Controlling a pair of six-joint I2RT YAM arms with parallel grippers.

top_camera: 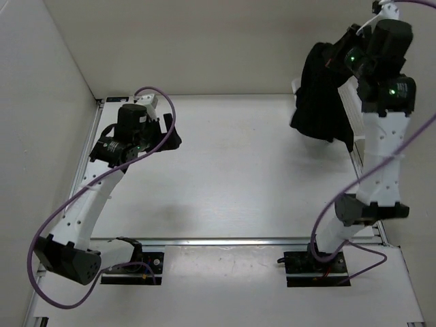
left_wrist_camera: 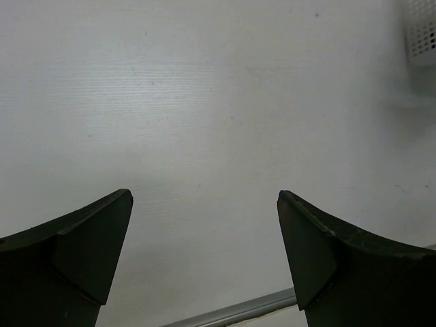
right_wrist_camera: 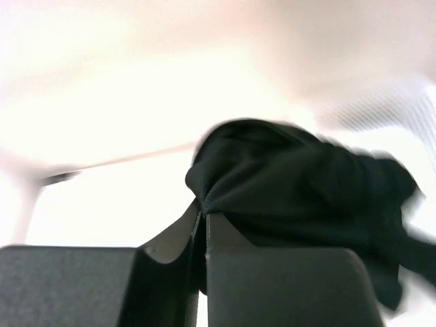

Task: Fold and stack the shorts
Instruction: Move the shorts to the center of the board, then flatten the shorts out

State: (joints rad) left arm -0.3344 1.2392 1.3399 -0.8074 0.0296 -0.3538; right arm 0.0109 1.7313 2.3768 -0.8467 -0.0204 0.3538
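Note:
The black shorts point(top_camera: 320, 95) hang bunched in the air at the far right, above the table's back right corner. My right gripper point(top_camera: 338, 54) is raised there and shut on a pinch of the cloth. In the right wrist view its jaws point(right_wrist_camera: 203, 212) meet on a fold of the shorts point(right_wrist_camera: 293, 184), and the rest of the fabric drapes to the right. My left gripper point(top_camera: 172, 134) hovers over the left back part of the table. It stands open point(left_wrist_camera: 204, 194) with only bare white tabletop between its fingers.
A white perforated basket point(top_camera: 351, 102) stands at the back right, partly behind the hanging shorts, and its corner shows in the left wrist view point(left_wrist_camera: 422, 30). White walls close the left and back sides. A metal rail point(top_camera: 238, 240) runs along the table's near edge.

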